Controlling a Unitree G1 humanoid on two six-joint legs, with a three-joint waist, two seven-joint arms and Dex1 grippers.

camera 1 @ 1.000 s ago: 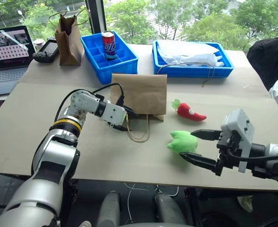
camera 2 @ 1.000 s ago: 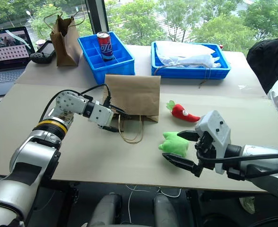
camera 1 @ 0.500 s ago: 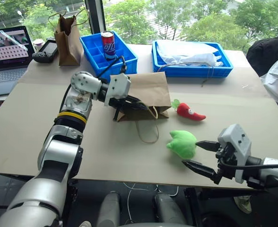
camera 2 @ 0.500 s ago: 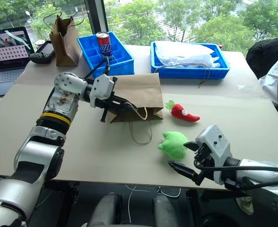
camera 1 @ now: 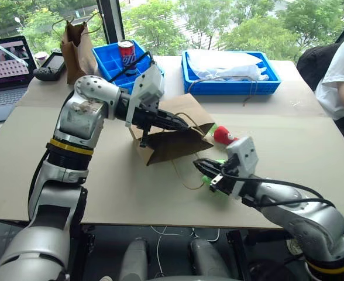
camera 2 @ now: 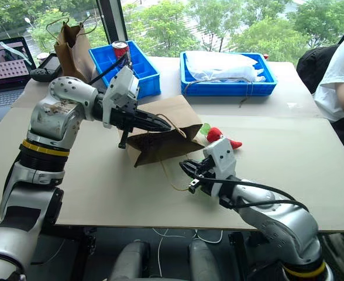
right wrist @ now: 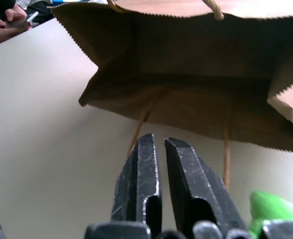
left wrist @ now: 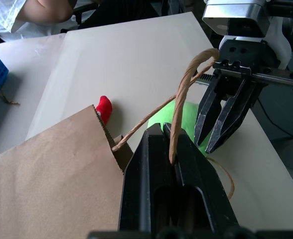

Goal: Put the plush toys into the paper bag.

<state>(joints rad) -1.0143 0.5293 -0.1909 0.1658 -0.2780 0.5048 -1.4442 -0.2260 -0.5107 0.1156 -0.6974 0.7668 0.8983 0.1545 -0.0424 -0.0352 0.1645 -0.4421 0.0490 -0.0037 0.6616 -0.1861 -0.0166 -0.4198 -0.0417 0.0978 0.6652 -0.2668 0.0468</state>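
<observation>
While left gripper (left wrist: 170, 149) stays clamped on tan twine handle (left wrist: 186, 94), wide light-brown kraft paper bag (camera 1: 172, 137) has come up off table since a second ago — mouth now gapes toward right gripper (right wrist: 159, 149). Right gripper has shut empty, missing rounded light-green plush lump (left wrist: 186, 119), which lies beside its fingers; regrasp likely needed. Red chili plush (camera 1: 223, 135) rests behind, near bag. Surface: pale beige tabletop (camera 1: 312, 152). Room — blue trays (camera 1: 230, 76), laptop (camera 1: 5, 61), window greenery.

Green plush (camera 1: 217, 173) mostly hidden behind right gripper (camera 1: 202, 168); red chili (camera 1: 223, 135) partly behind bag (camera 1: 175, 133).
</observation>
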